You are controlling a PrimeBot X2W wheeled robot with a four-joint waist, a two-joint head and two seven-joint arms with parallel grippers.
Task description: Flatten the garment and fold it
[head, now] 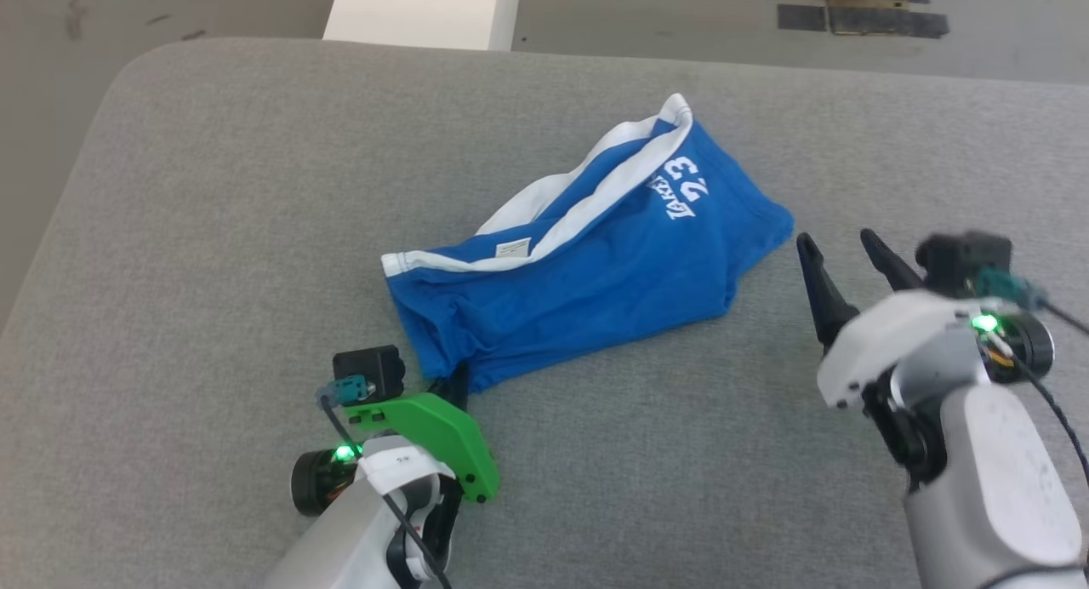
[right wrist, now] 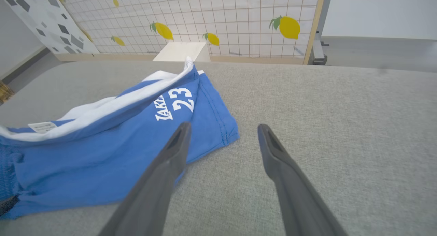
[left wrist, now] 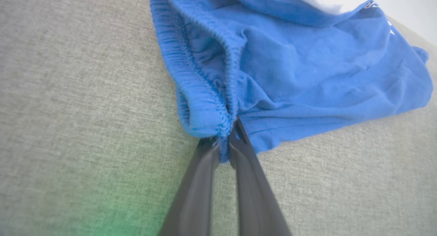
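The shorts [head: 587, 274], thinly pinched at 7 o'clock by left jaws (right jaws open, empty), could be dropped if tugged.

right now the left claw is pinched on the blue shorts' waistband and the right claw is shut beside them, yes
No: the right claw is open, not shut, as the right wrist view shows. The left claw is pinched on the waistband of the blue shorts.
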